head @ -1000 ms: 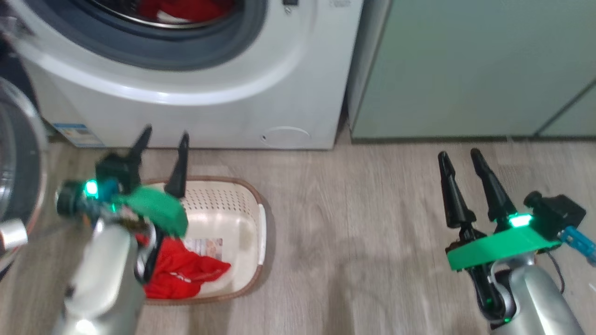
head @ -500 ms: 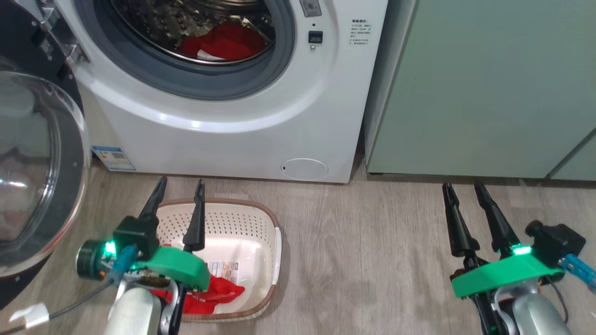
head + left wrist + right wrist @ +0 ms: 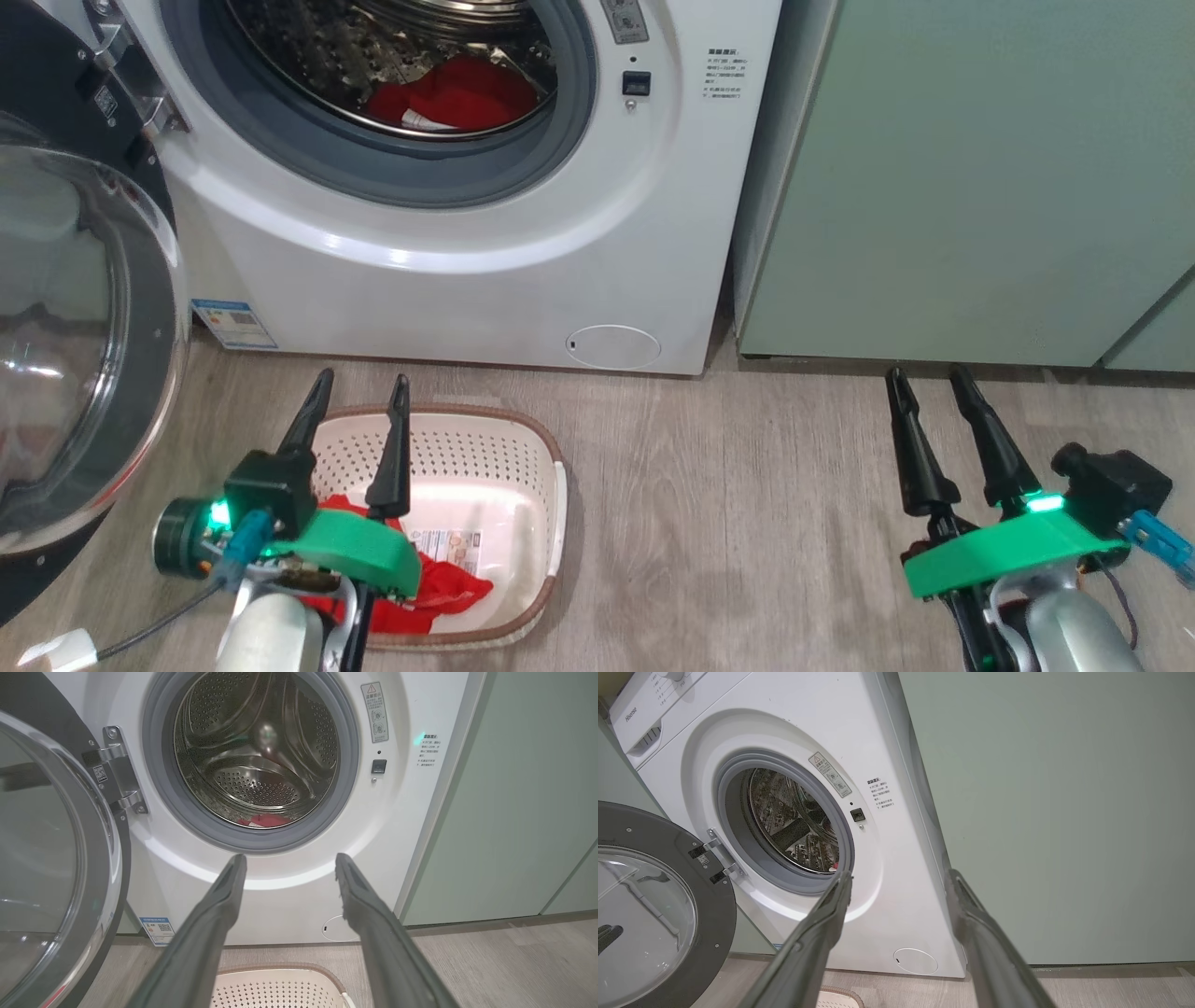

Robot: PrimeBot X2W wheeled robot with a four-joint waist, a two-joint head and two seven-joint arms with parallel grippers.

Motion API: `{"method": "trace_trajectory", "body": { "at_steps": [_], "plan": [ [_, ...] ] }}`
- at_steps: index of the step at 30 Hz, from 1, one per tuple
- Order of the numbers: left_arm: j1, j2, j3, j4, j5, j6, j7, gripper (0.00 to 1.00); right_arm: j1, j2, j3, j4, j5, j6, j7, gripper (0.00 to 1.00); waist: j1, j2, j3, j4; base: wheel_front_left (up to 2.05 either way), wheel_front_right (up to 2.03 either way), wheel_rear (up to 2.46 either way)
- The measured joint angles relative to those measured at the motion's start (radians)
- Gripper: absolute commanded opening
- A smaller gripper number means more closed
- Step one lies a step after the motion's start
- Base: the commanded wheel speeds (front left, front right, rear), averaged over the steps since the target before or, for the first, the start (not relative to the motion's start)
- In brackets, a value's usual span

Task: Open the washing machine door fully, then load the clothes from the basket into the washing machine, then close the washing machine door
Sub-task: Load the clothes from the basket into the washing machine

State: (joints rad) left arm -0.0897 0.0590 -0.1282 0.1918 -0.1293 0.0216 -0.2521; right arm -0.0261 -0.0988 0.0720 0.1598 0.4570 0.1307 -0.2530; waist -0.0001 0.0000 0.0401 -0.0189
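The white washing machine (image 3: 485, 252) stands with its porthole door (image 3: 84, 373) swung wide open to the left, glass bowl facing out. A red garment (image 3: 448, 93) lies low in the steel drum (image 3: 261, 751). On the floor before the machine sits the cream basket (image 3: 523, 448), and a red garment (image 3: 448, 588) lies at its near end. My left gripper (image 3: 359, 387) hangs open and empty over the basket's near left side. My right gripper (image 3: 929, 378) is open and empty above the floor at the right.
Pale green cabinets (image 3: 980, 177) stand right of the machine. A round service flap (image 3: 613, 346) and a blue label sticker (image 3: 233, 324) mark the machine's lower front. Wood-look floor (image 3: 728, 523) lies between basket and right arm.
The head camera has tilted up, bringing the drum and door more into view. My left gripper has risen a little over the basket, still open. The right gripper keeps its pose.
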Motion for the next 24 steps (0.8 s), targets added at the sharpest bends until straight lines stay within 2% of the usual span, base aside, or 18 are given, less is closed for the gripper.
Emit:
{"method": "trace_trajectory", "body": {
  "at_steps": [24],
  "plan": [
    [0.014, -0.008, 0.021, 0.008, -0.012, -0.009, 0.000, 1.00, 0.019, 0.000, 0.001, 0.003, 0.000, 0.000, 0.000, 1.00, 0.0000, 0.0000, -0.017, -0.001, 0.00, 0.00, 0.00]
  ]
}}
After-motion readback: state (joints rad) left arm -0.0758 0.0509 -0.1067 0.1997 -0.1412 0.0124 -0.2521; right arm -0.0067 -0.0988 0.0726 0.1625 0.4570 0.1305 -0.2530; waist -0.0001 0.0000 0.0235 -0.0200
